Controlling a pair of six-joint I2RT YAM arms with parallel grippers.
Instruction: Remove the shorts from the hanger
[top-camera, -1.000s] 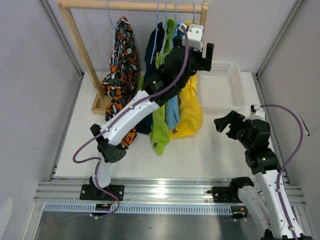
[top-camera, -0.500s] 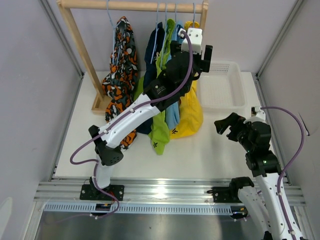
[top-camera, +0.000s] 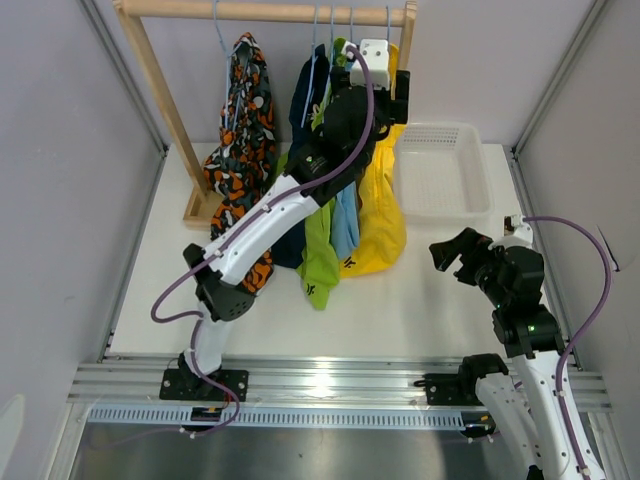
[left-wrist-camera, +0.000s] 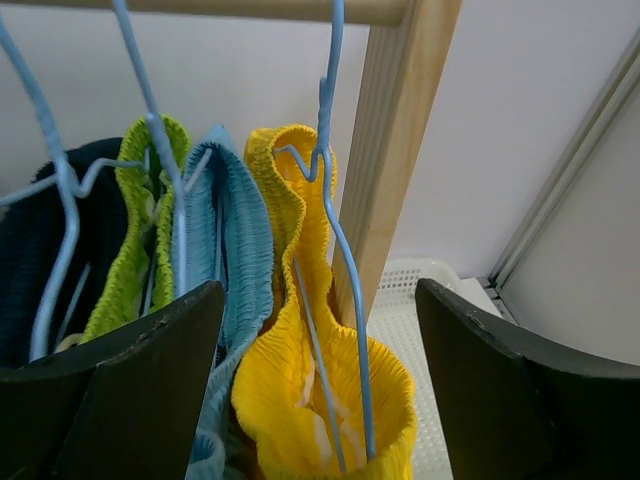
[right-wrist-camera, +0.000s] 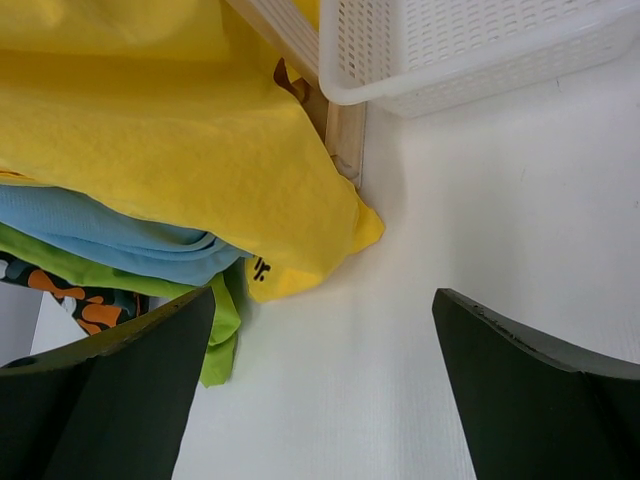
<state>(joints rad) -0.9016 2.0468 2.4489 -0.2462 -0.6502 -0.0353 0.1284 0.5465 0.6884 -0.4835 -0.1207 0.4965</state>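
White counter (top-camera: 420, 300) carries a wooden rack (top-camera: 270, 10) along its far edge. The left arm (top-camera: 290, 200) reaches up to the rail, its jaws spread wide and gripping nothing. Between them hang the yellow shorts (left-wrist-camera: 270, 380) on a blue hanger (left-wrist-camera: 326, 90), waistband up, long axis straight down, beside the rack's right post. The right arm (top-camera: 515, 280) hovers near the right edge, jaws wide and empty.
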